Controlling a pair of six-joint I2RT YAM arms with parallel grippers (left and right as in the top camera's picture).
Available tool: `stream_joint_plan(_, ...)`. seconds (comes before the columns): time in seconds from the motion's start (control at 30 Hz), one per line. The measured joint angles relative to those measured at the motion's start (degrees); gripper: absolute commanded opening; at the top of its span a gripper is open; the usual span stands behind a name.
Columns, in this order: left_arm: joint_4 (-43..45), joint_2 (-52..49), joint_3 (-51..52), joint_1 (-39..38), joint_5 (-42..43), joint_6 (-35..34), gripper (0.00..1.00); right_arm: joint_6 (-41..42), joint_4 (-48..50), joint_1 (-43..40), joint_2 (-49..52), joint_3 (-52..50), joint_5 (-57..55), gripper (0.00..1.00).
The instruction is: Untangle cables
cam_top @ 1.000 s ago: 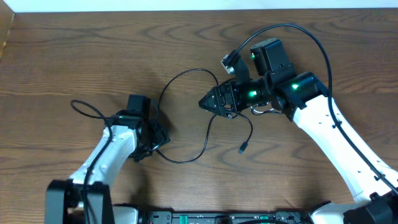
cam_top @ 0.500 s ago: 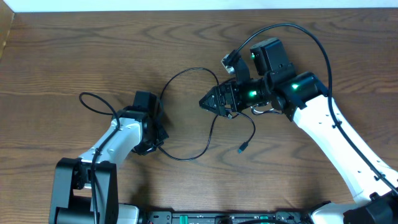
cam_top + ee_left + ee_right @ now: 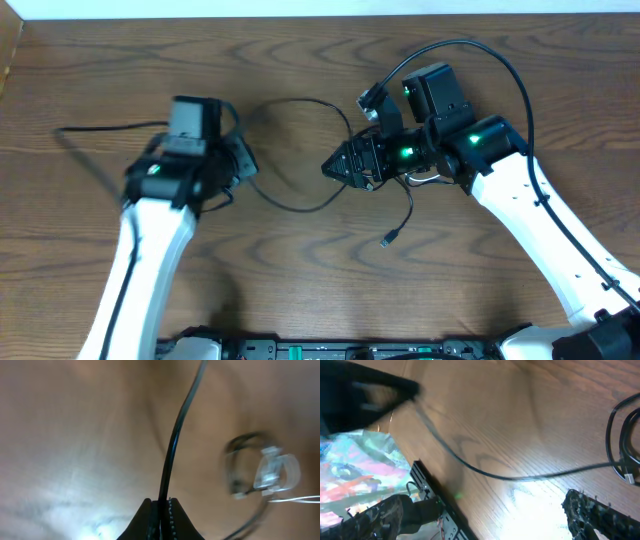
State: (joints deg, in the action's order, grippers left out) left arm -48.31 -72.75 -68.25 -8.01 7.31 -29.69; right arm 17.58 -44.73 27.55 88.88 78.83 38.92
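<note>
Pinching a thin black cable (image 3: 172, 445) in the shut jaws of the left gripper (image 3: 160, 503), we are holding it above the brown wooden desk (image 3: 300, 60), likely to open its loop; the right gripper (image 3: 482, 510) is hovering nearby, jaws wide.

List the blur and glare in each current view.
Overhead: the left arm is motion-smeared, the right arm crisp. Left wrist: the black cable in the left gripper is fairly sharp, the table behind soft with a glare patch. Right wrist: glare on the table, dark smear upper left.
</note>
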Motion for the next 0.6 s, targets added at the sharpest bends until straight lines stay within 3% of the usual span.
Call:
stream_joint_plan(0.17, 8.2, 10.1, -2.5, 0.0, 0.3, -0.3, 0.07, 0.0, -0.1, 0.0, 0.0, 0.0, 0.0, 0.99)
stream_joint_plan(0.37, 28.4, 22.1, -3.3, 0.0, 0.5, -5.3, 0.07, 0.0, -1.3, 0.0, 0.0, 0.0, -0.8, 0.99)
stream_joint_plan(0.47, 35.6, 25.1, -3.6, 0.0, 0.5, -9.4, 0.07, 0.0, -2.2, 0.0, 0.0, 0.0, -1.7, 0.99)
stream_joint_plan(0.6, 39.1, 24.8, -3.7, 0.0, 0.5, -13.7, 0.07, 0.0, -2.7, 0.0, 0.0, 0.0, -2.2, 0.99)
